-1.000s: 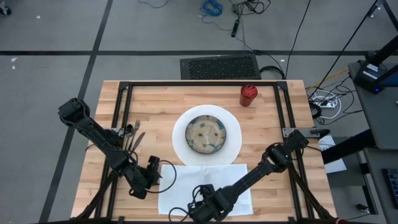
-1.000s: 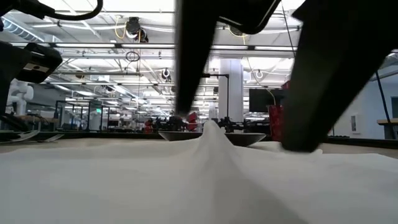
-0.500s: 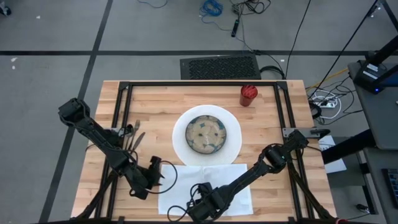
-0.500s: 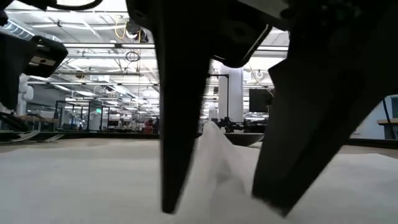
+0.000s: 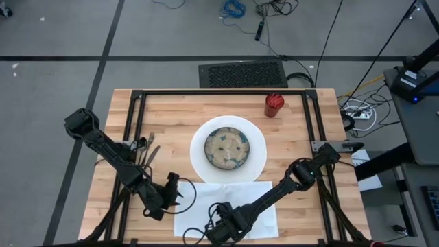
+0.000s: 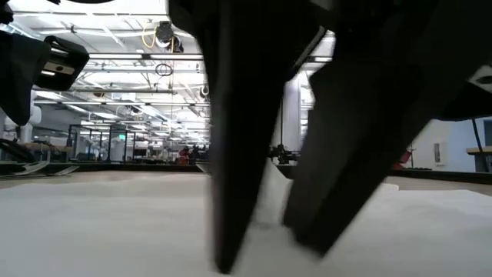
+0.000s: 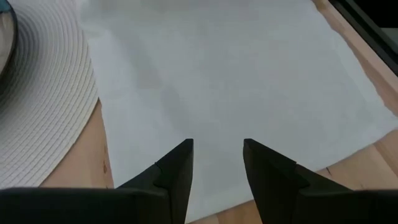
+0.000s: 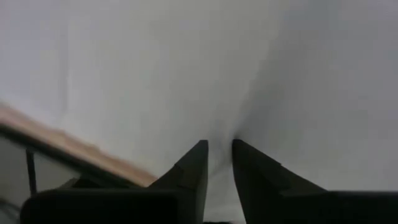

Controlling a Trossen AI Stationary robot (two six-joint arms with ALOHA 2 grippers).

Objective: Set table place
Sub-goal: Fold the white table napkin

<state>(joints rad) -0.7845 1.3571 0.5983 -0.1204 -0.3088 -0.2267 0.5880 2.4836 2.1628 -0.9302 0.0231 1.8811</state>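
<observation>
A white napkin (image 5: 243,199) lies flat on the table (image 5: 171,110) at the near middle. Behind it a patterned bowl (image 5: 227,148) sits on a round white placemat (image 5: 199,161). My right gripper (image 5: 222,230) points steeply down onto the napkin close to its near edge, closing around a raised pucker of cloth (image 6: 269,192). My left gripper (image 5: 177,193) hangs open over the napkin's left edge, and the left wrist view shows cloth beneath its fingers (image 7: 217,146). Whether it touches the cloth I cannot tell. My right gripper is closing on a small raised fold of the napkin (image 8: 219,134) between its two fingers, near the middle of the near edge. The fingers (image 6: 231,192) come from above, slanting down. The fold stands up between them while the rest of the napkin stays flat on the table.
A red cup (image 5: 274,105) stands at the far right of the table. A fork and a knife (image 5: 147,149) lie left of the placemat. The black frame tubes (image 5: 219,92) run around the tabletop, and bare wood shows to the napkin's left and right.
My right gripper has come down onto the napkin and its fingers have drawn together, closing around the narrow upright ridge of cloth between them. The rest of the napkin has stayed where it lay.
</observation>
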